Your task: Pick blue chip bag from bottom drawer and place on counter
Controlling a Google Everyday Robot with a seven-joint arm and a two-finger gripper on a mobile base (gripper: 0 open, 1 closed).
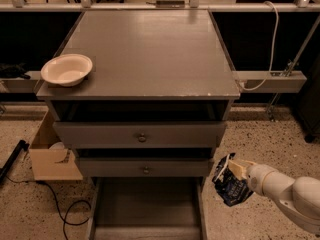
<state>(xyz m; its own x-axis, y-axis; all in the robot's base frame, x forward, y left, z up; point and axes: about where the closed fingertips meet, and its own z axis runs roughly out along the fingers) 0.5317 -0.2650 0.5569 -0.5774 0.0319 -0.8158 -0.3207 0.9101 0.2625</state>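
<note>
Camera view: the tool (pixel 236 171), at the end of a pale arm (pixel 285 189) reaching in from the lower right, pinches the top of the blue chip bag (pixel 231 189). The bag hangs in the air just right of the cabinet, outside the pulled-out bottom drawer (pixel 147 206) and well below the table (pixel 150 49). A cream bowl (pixel 66 69) sits at the table's front left corner. A cardboard box (pixel 50 159) stands on the floor at left.

High front view onto counter (pixel 150 54); pincer (pixel 239 175) holding blue chip bag (pixel 228 188) lower right
</note>
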